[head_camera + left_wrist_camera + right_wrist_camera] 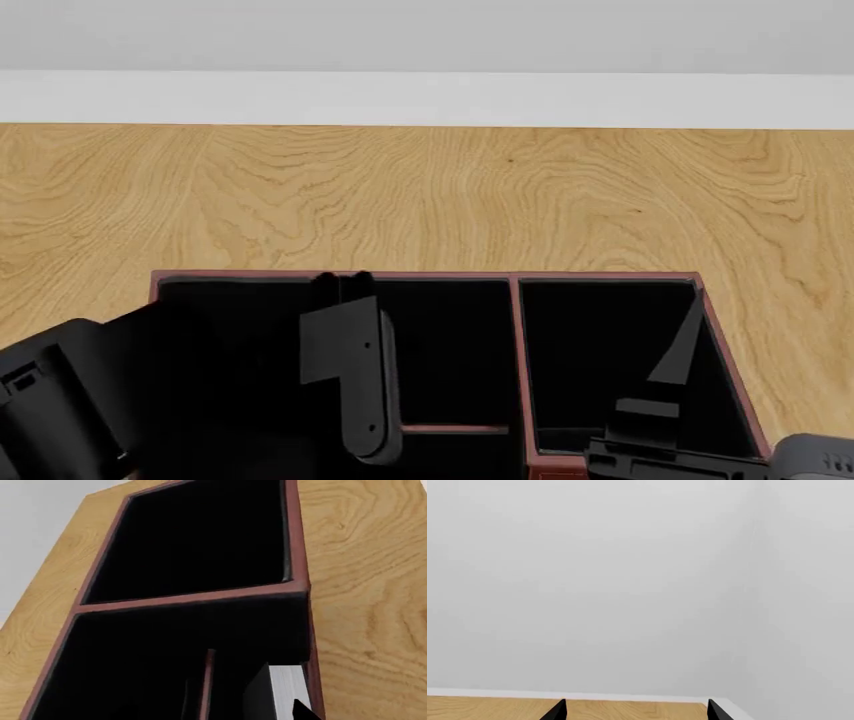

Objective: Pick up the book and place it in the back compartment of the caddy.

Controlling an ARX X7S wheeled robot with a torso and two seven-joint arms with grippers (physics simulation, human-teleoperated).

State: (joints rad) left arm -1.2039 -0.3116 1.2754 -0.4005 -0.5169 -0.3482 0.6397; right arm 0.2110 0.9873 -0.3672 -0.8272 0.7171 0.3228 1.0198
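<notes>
Left wrist view: looking down into the caddy point(297, 545), red-brown walls, black inside, sitting on the wood tabletop point(367, 580). A cross wall splits the visible part into a far section and a near one. The book point(280, 692), black cover and white page edges, stands low in the near section, close against the caddy's side wall, next to a thin divider point(208, 680). A black tip of the left hand shows just beside the pages; can't tell if the hand is clamped on the book or let go.

Head view: left hand point(350, 370) reaches down into the caddy's middle column, above the short cross divider point(454, 429). Book itself not distinguishable, black on black. Right hand point(661, 405) hangs over the right section, nothing in it.

Right wrist view: only wall, tabletop edge and two fingertips point(557, 711) well apart, so wide.

Judgement: placement stage, book looks inside the caddy. Next: confirm it's in the back compartment, release, lift straight up clear of the dividers.
</notes>
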